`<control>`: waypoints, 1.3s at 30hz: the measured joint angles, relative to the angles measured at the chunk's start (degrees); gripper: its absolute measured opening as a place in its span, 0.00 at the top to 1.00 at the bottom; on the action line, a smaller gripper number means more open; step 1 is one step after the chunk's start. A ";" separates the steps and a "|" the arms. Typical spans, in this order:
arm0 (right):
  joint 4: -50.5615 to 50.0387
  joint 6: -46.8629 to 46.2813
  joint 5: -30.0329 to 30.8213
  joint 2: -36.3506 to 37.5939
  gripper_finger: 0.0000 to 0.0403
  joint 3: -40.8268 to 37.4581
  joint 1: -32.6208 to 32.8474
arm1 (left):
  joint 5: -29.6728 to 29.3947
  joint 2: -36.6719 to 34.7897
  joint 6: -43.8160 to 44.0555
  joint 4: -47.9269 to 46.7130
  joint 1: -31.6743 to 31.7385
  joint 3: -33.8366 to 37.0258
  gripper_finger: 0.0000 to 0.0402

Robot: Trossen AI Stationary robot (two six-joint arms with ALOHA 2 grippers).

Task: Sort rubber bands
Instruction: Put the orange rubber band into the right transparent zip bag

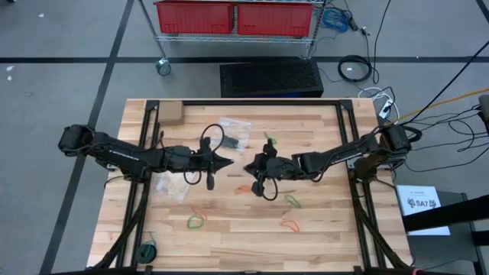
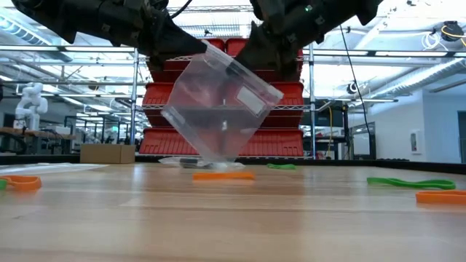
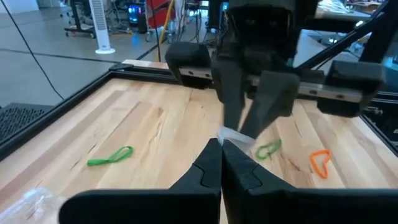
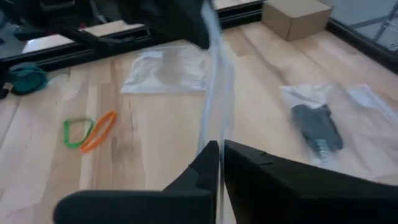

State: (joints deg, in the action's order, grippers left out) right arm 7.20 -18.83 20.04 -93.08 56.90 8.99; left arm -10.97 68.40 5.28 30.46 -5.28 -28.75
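Both arms reaching in over the table (image 1: 321, 229) middle, tips nearly meeting. Left gripper (image 1: 226, 161) with jaws together, clamped on one top corner of a clear zip bag (image 2: 218, 109); right gripper (image 1: 252, 166) with jaws together partway along the top edge. Bag hanging tilted between the two above the wood, lower corner close to the surface; touching or not, cannot tell. Rubber bands loose on the table: orange one (image 2: 223, 175) flat just beneath the hanging bag, green one (image 1: 293, 201) and orange one (image 1: 289, 225) toward the near right part of the table, green-and-orange pair (image 1: 197, 221) toward the near left part, small green one (image 1: 270, 140) toward the far edge. Same green-orange pair (image 4: 89, 130) visible from the right wrist view. Second clear bag with dark contents (image 1: 234, 134) lying flat near the far edge, a third clear bag (image 1: 170, 187) flat under the left arm. Small cardboard box (image 1: 169, 113) at far-left corner. Teal bundle (image 1: 147, 249) at near-left corner. Red bins (image 1: 233, 17) on a wire rack beyond the table.
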 joint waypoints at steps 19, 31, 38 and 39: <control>-8.44 0.45 -0.62 5.79 0.84 0.02 1.09 | 0.36 5.75 -0.64 4.20 0.00 -0.74 1.00; -9.28 0.88 3.88 5.31 1.00 0.00 1.99 | 0.34 5.75 -1.07 4.20 0.00 -0.79 1.00; -9.04 0.71 3.63 2.81 1.00 0.02 2.01 | 0.33 5.75 -1.05 4.18 0.00 -0.81 1.00; -8.90 0.59 3.64 2.37 1.00 0.02 2.01 | 0.34 5.75 -1.05 4.18 0.00 -0.81 1.00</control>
State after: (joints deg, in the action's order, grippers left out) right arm -1.70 -18.25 23.69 -90.71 56.93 11.00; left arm -10.63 74.15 4.23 34.64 -5.28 -29.56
